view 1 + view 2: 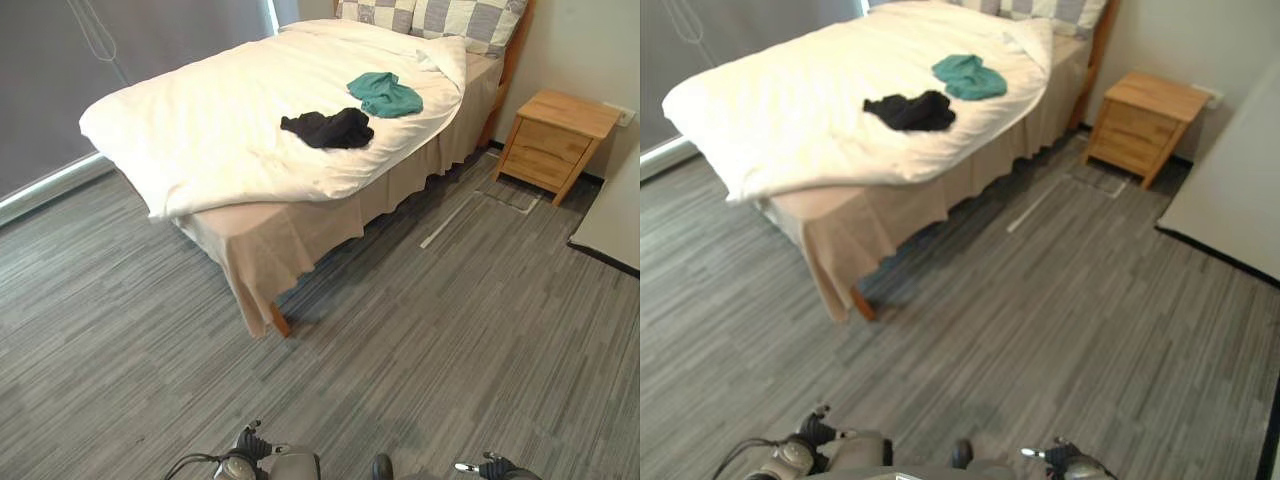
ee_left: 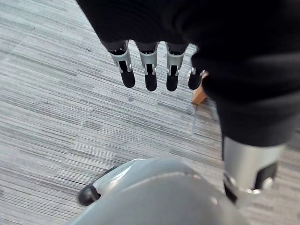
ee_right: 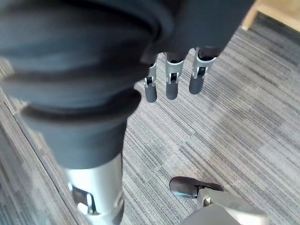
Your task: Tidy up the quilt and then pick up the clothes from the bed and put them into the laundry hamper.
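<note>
A white quilt (image 1: 220,120) lies spread over the bed, overhanging its near corner and rumpled by the pillows. On it rest a black garment (image 1: 328,128) near the middle and a teal garment (image 1: 385,94) just behind it. The bed stands a few steps ahead of me. My left hand (image 2: 150,75) hangs over the grey floor with straight fingers and holds nothing. My right hand (image 3: 171,84) likewise points down at the floor, fingers straight and empty.
Checked pillows (image 1: 470,20) sit at the bed's head. A wooden nightstand (image 1: 555,140) stands to the right of the bed by the wall. A grey blind (image 1: 100,60) runs along the left. A white panel (image 1: 615,220) lies at the far right, with striped grey carpet (image 1: 430,330) in between.
</note>
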`<state>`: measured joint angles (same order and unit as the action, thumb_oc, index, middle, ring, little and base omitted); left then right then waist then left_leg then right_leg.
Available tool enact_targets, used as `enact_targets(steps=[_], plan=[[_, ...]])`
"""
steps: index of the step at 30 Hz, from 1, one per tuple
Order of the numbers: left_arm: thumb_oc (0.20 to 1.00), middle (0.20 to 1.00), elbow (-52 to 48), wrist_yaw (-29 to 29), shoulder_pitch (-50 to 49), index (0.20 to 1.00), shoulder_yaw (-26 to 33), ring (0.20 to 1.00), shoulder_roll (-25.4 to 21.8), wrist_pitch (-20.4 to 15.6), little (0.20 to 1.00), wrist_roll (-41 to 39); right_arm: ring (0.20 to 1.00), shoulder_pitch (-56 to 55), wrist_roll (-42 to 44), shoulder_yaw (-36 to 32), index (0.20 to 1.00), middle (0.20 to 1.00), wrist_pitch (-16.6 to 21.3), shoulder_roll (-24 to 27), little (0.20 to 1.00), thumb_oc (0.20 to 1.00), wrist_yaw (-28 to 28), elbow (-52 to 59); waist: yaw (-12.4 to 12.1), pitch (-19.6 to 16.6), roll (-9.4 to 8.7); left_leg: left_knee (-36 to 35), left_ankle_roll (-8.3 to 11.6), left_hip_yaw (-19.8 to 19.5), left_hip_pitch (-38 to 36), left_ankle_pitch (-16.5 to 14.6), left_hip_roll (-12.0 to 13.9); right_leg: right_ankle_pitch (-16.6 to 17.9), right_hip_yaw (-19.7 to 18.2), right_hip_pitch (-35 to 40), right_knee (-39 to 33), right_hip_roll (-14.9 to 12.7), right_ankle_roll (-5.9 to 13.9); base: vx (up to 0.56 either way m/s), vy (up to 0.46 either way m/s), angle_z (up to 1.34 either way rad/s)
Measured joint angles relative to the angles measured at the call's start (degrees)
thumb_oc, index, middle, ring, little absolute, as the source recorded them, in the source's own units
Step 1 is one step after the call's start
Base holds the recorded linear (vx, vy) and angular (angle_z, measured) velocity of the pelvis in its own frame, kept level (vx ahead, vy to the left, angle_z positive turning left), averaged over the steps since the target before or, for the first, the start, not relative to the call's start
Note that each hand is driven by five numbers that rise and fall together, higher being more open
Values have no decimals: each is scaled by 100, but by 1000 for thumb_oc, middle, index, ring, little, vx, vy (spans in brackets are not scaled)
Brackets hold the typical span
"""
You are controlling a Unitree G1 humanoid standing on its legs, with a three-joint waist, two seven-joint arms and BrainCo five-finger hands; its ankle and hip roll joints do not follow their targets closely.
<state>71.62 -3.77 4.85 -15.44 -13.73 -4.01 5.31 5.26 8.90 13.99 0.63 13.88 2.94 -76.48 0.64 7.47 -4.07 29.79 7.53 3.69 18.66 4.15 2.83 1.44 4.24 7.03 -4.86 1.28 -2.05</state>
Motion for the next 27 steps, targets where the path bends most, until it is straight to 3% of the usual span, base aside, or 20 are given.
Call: enact_targets(steps=[1, 2, 3, 4, 5, 6, 7, 9, 10, 11, 12, 14, 15, 18, 19, 20, 23, 24, 26, 27], plan=[[1000, 1000, -98, 5, -78, 1000, -9, 1000, -44, 6, 1000, -27, 1000, 9, 0, 38, 1000, 1000, -23, 18, 1000, 1000, -5, 21, -39, 6, 93, -571, -67, 315, -24, 30, 46, -188, 19, 140, -4, 111, 170, 866, 80, -1], [1000, 1000, -57, -5, -79, 1000, 50, 1000, 14, -1, 1000, -16, 1000, -20, 1, 27, 1000, 1000, -49, 48, 1000, 1000, -6, -82, -54, 7, 89, -2078, -401, 827, -233, 156, -18, -368, 210, 295, 9, 197, 206, 445, 34, 16], [1000, 1000, -34, -9, -44, 1000, 29, 1000, 14, 25, 1000, -16, 1000, -9, 1, 13, 1000, 1000, -46, 45, 1000, 1000, 1, -99, -117, 30, 68, -2336, -534, 1031, -217, 295, -78, -430, 277, 408, 9, 250, 176, 437, 33, 3], [1000, 1000, 109, -42, -102, 1000, 161, 1000, 8, 24, 1000, -3, 1000, -73, -10, 36, 1000, 1000, -37, -42, 1000, 1000, 1, -116, -230, -11, -64, -2456, -809, 1763, -251, 283, -205, -701, 464, 658, 16, 247, 464, 317, 43, -2], [1000, 1000, 236, -38, -153, 1000, 179, 1000, 20, 96, 1000, -3, 1000, -144, -11, 44, 1000, 1000, -10, -82, 1000, 1000, -1, -92, -186, -43, -69, -2452, -1133, 1913, -359, 310, -326, -700, 468, 829, 85, 305, 464, 343, 64, 1], [1000, 1000, 341, -30, -272, 1000, 126, 1000, 67, 138, 1000, 2, 1000, -229, -26, 52, 1000, 1000, 48, -83, 1000, 1000, -13, -39, -214, -79, 38, -2498, -1437, 1892, -591, 391, -356, -701, 454, 943, 410, 575, 464, 437, 76, 14], [1000, 1000, 520, -14, -325, 1000, 115, 1000, 124, 153, 1000, 16, 1000, -409, -148, 195, 1000, 1000, 53, -92, 1000, 1000, -23, -17, -243, -183, 282, -2601, -1635, 1880, -956, 217, -306, -803, 540, 949, 983, 930, 620, 264, 55, 35], [1000, 1000, 512, -8, -358, 1000, -57, 1000, -43, 193, 1000, 31, 1000, -631, -220, 163, 1000, 1000, 51, -355, 1000, 1000, -22, 153, -63, -217, 154, -3349, -2104, 1554, -1612, 89, -255, -900, 911, -2, 3376, 673, 903, 185, -17, 61], [1000, 1000, 485, -12, -380, 1000, -50, 1000, -48, 186, 1000, 43, 1000, -637, -229, 194, 1000, 1000, 51, -340, 1000, 1000, -41, 149, -59, -203, 82, -3435, -2053, 1478, -1753, 98, -282, -991, 869, -256, 3869, 484, 958, 419, -47, 77], [1000, 1000, 542, 6, -333, 1000, -32, 1000, -86, 203, 1000, 46, 1000, -568, -259, 231, 1000, 1000, 48, -335, 1000, 1000, -42, 225, 74, -170, -104, -3434, -1854, 1189, -1899, 26, -411, -1064, 664, -758, 4512, 32, 1096, 345, -31, 76], [1000, 1000, 541, 10, -237, 1000, -42, 1000, -105, 200, 1000, 51, 1000, -574, -260, 206, 1000, 1000, 45, -341, 1000, 1000, -28, 232, 85, -146, -161, -3435, -1765, 1016, -1977, -60, -472, -1076, 529, -1020, 4747, -210, 1110, 332, -75, 118], [1000, 1000, 468, -15, 29, 1000, -70, 1000, -85, 177, 1000, 51, 1000, -535, -261, 78, 1000, 1000, 12, -227, 1000, 1000, 7, 237, 82, -30, -79, -3437, -1710, 635, -2262, -122, -517, -1110, 467, -1472, 4438, -851, 1059, 358, -175, 133], [1000, 1000, 464, -32, 63, 1000, -101, 1000, -99, 158, 1000, 51, 1000, -467, -264, 76, 1000, 1000, 0, -164, 1000, 1000, 13, 272, 70, 23, -12, -3442, -1576, 400, -2396, -254, -479, -1113, 463, -1531, 3947, -933, 1050, 395, -205, 123], [1000, 1000, 438, -90, 52, 1000, -32, 1000, -155, 159, 1000, 51, 1000, -370, -279, 126, 1000, 1000, 44, -141, 1000, 1000, 8, 355, 57, 52, -17, -3443, -1377, -66, -2618, -497, -423, -874, -56, -1666, 2069, -833, 1131, 369, -193, 92], [1000, 1000, 520, -102, 44, 1000, -31, 1000, -172, 168, 1000, 54, 1000, -280, -280, 227, 1000, 1000, 61, -156, 1000, 1000, -13, 359, 105, 68, -1, -3444, -1259, -379, -2680, -653, -340, -552, -771, -1564, 649, -573, 1100, 345, -207, 107], [1000, 1000, 562, -103, 74, 1000, -11, 1000, -171, 166, 1000, 59, 1000, -279, -273, 217, 1000, 1000, 69, -179, 1000, 1000, -25, 371, 167, 74, -18, -3444, -1196, -560, -2662, -683, -301, -272, -1184, -1566, 83, -505, 1126, 314, -211, 136], [1000, 1000, 594, -101, -133, 1000, -7, 1000, -247, 163, 1000, 93, 1000, -367, -259, 101, 1000, 1000, 71, -345, 1000, 1000, -18, 385, 277, 90, -314, -3481, -933, -1153, -2964, -971, -297, 281, -1176, -1544, 44, -632, 1031, 311, -295, 126], [1000, 1000, 551, -97, -230, 1000, -3, 1000, -152, 155, 1000, 182, 1000, -411, -241, -10, 1000, 1000, 82, -322, 1000, 1000, -15, 368, 347, 48, -170, -3444, -778, -1167, -3079, -1041, -44, 660, -815, -1465, 177, -475, 822, 147, -155, 122], [1000, 1000, 483, -96, -345, 1000, -4, 1000, -38, 132, 1000, 203, 1000, -303, -256, -12, 1000, 1000, 81, -205, 1000, 1000, -34, 361, 334, 106, 47, -3191, -578, -907, -3005, -966, 208, 711, -737, -1252, 59, -275, 728, 114, -166, 87], [1000, 1000, 477, -97, -303, 1000, 7, 1000, -1, 136, 1000, 207, 1000, -282, -266, -20, 1000, 1000, 82, -172, 1000, 1000, -36, 361, 343, 115, 40, -2939, -460, -773, -2891, -889, 221, 755, -739, -1158, -28, -258, 616, 35, -194, 48]])
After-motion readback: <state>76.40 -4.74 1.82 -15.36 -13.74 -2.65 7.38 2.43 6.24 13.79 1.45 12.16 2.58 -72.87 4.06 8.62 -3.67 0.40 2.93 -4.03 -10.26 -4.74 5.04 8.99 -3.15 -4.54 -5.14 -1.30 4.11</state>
